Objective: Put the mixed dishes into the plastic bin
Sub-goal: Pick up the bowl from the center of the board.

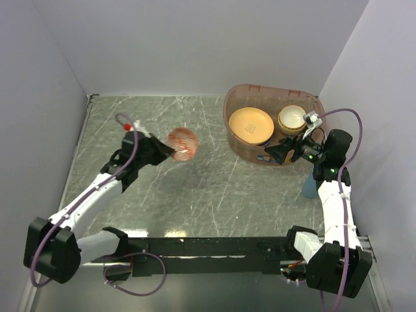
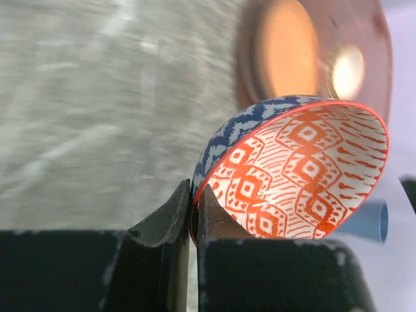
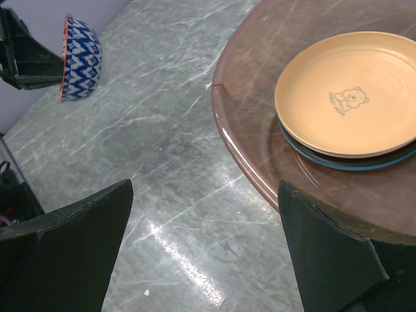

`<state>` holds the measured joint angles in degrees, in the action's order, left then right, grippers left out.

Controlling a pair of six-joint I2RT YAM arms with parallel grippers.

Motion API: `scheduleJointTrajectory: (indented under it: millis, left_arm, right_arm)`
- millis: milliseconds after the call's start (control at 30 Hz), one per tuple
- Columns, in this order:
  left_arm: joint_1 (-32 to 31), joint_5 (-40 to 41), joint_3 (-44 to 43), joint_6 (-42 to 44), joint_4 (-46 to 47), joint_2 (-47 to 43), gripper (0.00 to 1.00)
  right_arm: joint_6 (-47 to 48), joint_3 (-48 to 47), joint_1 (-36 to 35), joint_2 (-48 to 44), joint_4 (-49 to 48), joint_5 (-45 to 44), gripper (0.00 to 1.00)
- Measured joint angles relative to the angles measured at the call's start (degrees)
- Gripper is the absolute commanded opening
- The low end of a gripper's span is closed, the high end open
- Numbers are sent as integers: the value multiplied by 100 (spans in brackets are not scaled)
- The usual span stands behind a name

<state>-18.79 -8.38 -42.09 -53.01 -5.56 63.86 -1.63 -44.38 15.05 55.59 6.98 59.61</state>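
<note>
- At the near edge of the grey marbled table (image 1: pixel 214 195), both arms rise from their bases and reach away, the left one to the left-centre and the right one along the right side.
- The light blue plastic cup (image 1: pixel 309 188) stands on the table beside the right arm. It is partly hidden behind the arm and is outside the tub.
- The right gripper (image 3: pixel 203 195) hangs just in front of the plastic bin (image 3: pixel 253 84), near its front right rim. Its jaws are spread wide with nothing between them.
- Well to the left, the left gripper (image 2: pixel 193 201) has its jaws drawn narrow, pinching the rim of the red-patterned bowl (image 2: pixel 299 175).
- This bowl is held tipped on its side, clear of the table and well apart from the bin. Its red-and-white inside faces the left wrist and its blue zigzag outside faces the right.
- Farther back on the right, the bin sits on the table near the far wall. It is a translucent pinkish-brown tub with rounded corners.
- Inside the bin, the yellow-orange plate (image 3: pixel 351 91) lies flat on the left part of the floor, with a small bear drawing at its middle.
- Only a dark blue edge shows of another plate (image 3: pixel 344 162) beneath it. This may be the white patterned plate, but its face is covered.
- The small cream bowl (image 1: pixel 292 119) sits upright in the bin, just right of the plates and toward the back.
</note>
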Motion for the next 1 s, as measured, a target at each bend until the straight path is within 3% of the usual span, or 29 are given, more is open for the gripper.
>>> scheduleJointTrajectory:
  millis: [200, 367, 633, 867, 1000]
  left_arm:
    - [-1952, 1379, -1198, -11, -251, 702, 1]
    - [-3032, 2570, -2269, -4, -719, 1674, 1]
    - [-3971, 3965, -4050, 31, -1707, 3180, 1]
    - [-4435, 4489, -4625, 153, -2035, 3563, 1]
    - [-4581, 4645, -4819, 234, -2087, 3635, 1]
  right_arm:
    - [33, 0, -251, 90, -4, 50, 100]
    - [177, 0, -487, 166, 37, 39, 100]
    - [306, -9, -737, 249, 133, -107, 100]
    - [293, -37, -767, 295, 140, -590, 100]
    - [264, -37, -796, 313, 131, -855, 94]
